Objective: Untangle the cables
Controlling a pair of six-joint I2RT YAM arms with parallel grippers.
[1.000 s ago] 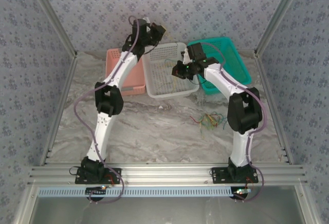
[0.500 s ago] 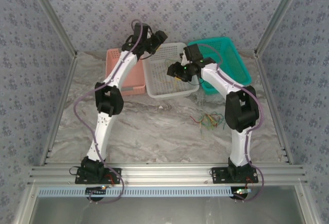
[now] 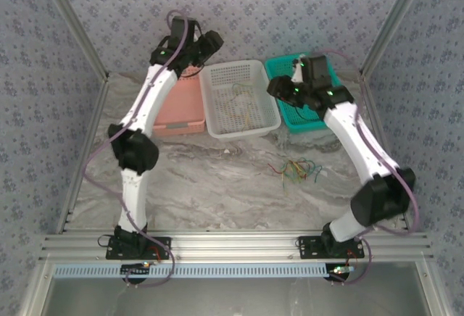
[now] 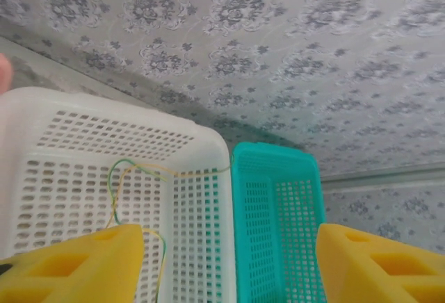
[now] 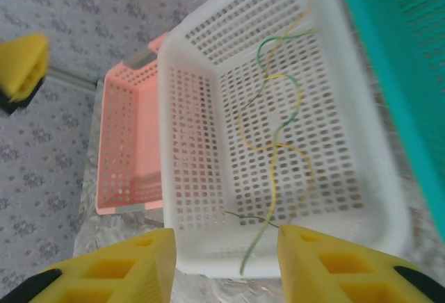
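A small bunch of cables in red, green, yellow and orange lies on the marble table, right of centre. Thin yellow and green cables curl inside the white basket. The same wires show in the left wrist view. One green end hangs over the basket's near wall. My left gripper is open, high over the back edge between the pink and white baskets, with nothing between its fingers. My right gripper is open above the gap between the white and teal baskets, also holding nothing.
Three baskets stand in a row at the back: pink, white and teal. Patterned walls close the back and sides. The left gripper's yellow finger shows at the upper left of the right wrist view.
Both grippers went from shut to open and drew apart from over the white basket. The left one rose toward the back left, the right one swung right toward the teal basket.
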